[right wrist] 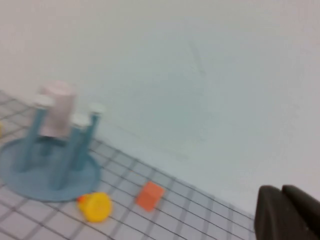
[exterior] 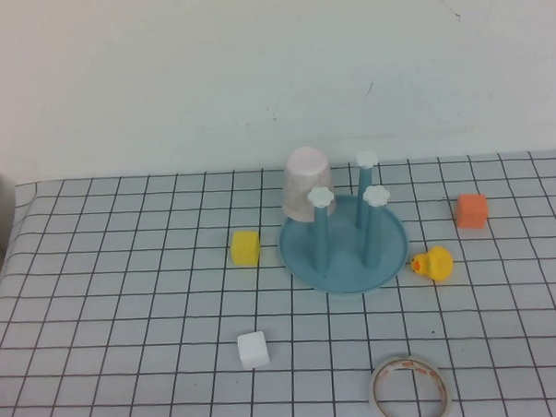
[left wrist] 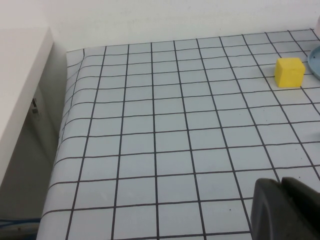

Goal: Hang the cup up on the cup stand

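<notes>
Place type: appearing to be a lab test bench.
Evidence: grid-printed table cover (exterior: 125, 298) lying against bare white wall (exterior: 254, 71); toy blocks sitting scattered as props.

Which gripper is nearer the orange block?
Right, probably. The right gripper hangs off the table's right side, and its camera shows the orange block beside the cup stand. The left gripper is over the table's left part, far from the yellow block.
</notes>
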{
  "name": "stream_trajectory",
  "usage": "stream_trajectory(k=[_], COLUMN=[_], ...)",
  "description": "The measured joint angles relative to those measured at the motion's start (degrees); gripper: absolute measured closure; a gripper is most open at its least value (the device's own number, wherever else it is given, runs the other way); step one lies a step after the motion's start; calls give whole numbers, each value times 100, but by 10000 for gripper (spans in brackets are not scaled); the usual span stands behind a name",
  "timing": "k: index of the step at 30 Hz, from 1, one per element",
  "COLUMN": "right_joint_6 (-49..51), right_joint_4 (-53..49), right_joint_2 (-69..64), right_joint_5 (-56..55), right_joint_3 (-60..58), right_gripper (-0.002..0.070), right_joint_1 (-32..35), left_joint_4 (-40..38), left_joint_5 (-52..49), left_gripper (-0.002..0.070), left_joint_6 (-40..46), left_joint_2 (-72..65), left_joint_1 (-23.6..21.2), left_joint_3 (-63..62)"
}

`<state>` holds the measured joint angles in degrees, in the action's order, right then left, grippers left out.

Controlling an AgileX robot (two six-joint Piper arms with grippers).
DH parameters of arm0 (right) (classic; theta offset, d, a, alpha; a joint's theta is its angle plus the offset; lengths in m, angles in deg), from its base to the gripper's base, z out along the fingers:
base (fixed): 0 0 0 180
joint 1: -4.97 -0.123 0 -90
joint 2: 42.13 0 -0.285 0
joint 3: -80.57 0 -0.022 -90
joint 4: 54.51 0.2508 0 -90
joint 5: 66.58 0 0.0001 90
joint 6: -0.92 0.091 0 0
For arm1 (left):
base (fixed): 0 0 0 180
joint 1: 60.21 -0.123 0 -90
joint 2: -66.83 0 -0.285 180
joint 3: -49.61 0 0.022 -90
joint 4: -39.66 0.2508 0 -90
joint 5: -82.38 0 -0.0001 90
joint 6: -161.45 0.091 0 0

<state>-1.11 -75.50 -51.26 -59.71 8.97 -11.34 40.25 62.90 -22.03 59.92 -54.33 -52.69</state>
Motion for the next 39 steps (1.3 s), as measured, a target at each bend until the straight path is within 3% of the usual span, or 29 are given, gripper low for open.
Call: stream_trajectory(k=[5, 9, 21, 24, 30, 36, 39], right_joint_6=[113, 378, 428, 318, -601, 522, 795], right_joint_4=[44, 66, 80, 688, 2379, 1661, 1463], right_joint_2=[14, 169, 205, 205, 205, 205, 205], right_joint_5=[-687, -761, -1647, -1672, -867, 1079, 1261], right_joint_3=[-606, -719, -719, -719, -719, -719, -679], right_gripper=[678, 678, 678, 678, 678, 678, 678], right_joint_1=[1178, 1681, 1821, 1821, 1837, 1877, 1877], left_joint_4=[0, 0, -13, -13, -13, -13, -13], left_joint_5=[0, 0, 0, 0, 0, 0, 0], left_gripper=[675, 675, 675, 675, 675, 675, 675], left_joint_6=[0, 0, 15, 15, 15, 15, 15], left_joint_2=[0, 0, 0, 0, 0, 0, 0], left_joint_1=[0, 0, 0, 0, 0, 0, 0], left_joint_3=[0, 0, 0, 0, 0, 0, 0])
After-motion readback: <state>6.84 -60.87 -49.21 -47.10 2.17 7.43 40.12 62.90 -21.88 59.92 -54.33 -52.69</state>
